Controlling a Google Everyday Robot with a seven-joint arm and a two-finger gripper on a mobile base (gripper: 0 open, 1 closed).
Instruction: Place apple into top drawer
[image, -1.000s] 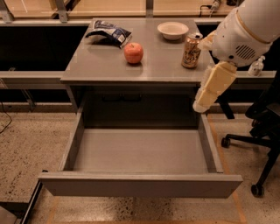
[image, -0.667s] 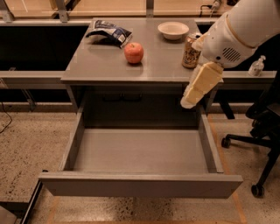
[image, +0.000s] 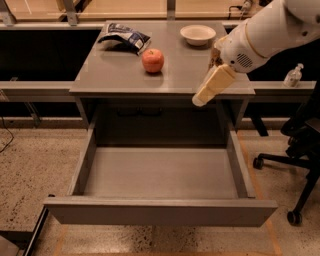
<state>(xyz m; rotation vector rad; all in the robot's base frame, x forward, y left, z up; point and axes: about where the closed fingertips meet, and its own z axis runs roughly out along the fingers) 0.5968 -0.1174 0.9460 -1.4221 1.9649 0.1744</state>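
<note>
The apple (image: 153, 60) is small, round and red-orange. It sits on the grey table top (image: 120, 75), left of centre. The top drawer (image: 160, 212) is pulled wide open below the table and nothing lies in it. My gripper (image: 199, 101) hangs from the white arm that reaches in from the upper right. It is over the table's front edge, right of the apple and a little nearer the camera, and it touches nothing. It holds nothing that I can see.
A dark crumpled snack bag (image: 123, 36) lies at the back left of the table. A white bowl (image: 198, 34) stands at the back right. A gold soda can (image: 215, 54) is mostly hidden behind the arm. A black office chair (image: 300, 145) stands at the right.
My gripper has moved left along the table's front edge, closer to the apple, and the arm now covers most of the soda can. The apple and drawer have not moved.
</note>
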